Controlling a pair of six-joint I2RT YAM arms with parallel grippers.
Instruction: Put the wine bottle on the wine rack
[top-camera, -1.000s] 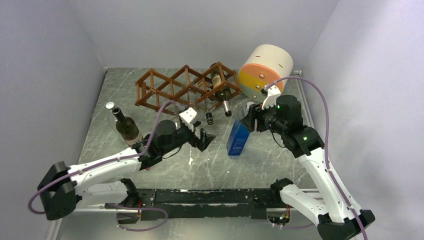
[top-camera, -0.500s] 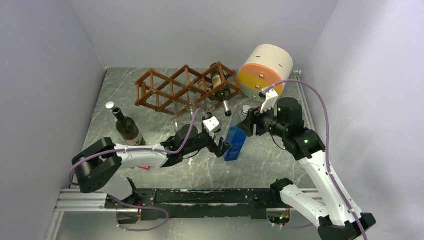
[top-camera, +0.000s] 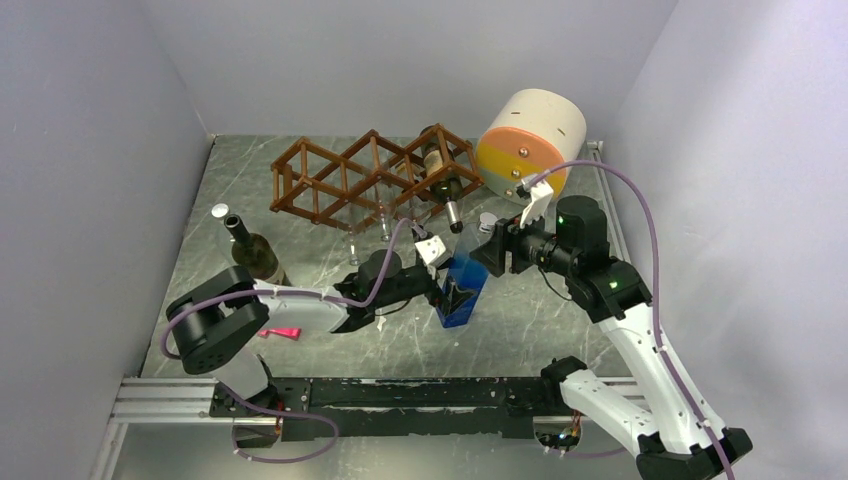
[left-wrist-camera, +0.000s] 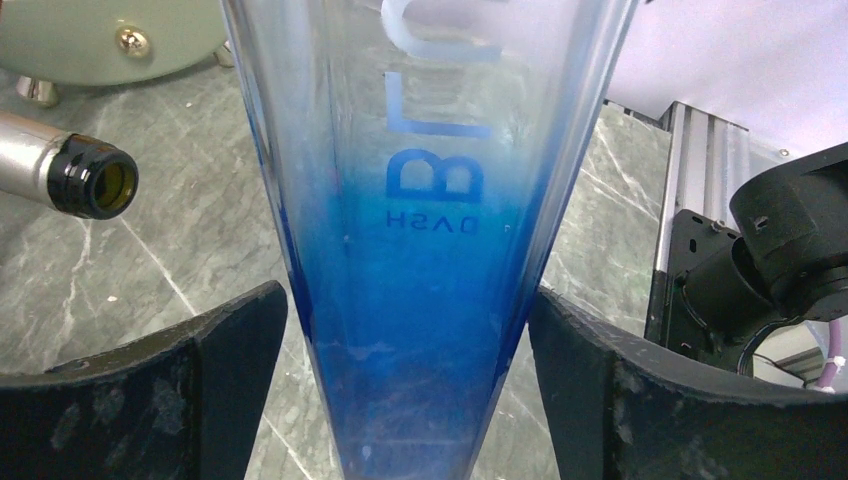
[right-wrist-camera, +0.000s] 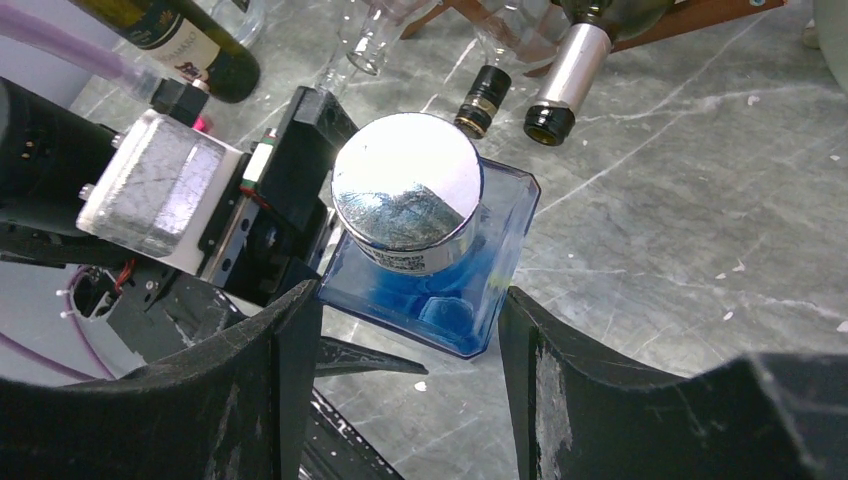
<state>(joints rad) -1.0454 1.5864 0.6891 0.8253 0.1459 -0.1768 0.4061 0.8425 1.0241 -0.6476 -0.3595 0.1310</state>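
1. Grey, white-veined marble desk (top-camera: 520, 330) carries everything, with the two arms reaching over it from the near edge
2. Reddish-brown wine rack (top-camera: 322, 178), a lattice of thin wooden slats, lies across the back of the desk; its right cells hold bottles whose necks point toward the arms, one foil-wrapped neck (right-wrist-camera: 572, 62) showing in the right wrist view
3. Cream, orange and yellow cylinder (top-camera: 530, 125) sits just beside the rack's right end
4. Dark green wine bottle (top-camera: 255, 258) stands upright at the left, in front of the rack and apart from it
5. Square blue bottle (top-camera: 462, 290) of clear glass, topped by a silver cap (right-wrist-camera: 405, 195), leans tilted right of centre, in front of the rack
6. Black-fingered right jaws, about half open, clasp the blue bottle's upper body just under the cap, a finger (right-wrist-camera: 270, 400) on each side
7. Black-fingered left jaws stand wide, straddling the bottle's lower body; their fingers (left-wrist-camera: 200, 390) sit right at the glass, but I cannot tell whether they press it
8. Pink scrap (top-camera: 280, 332) lies by the left arm
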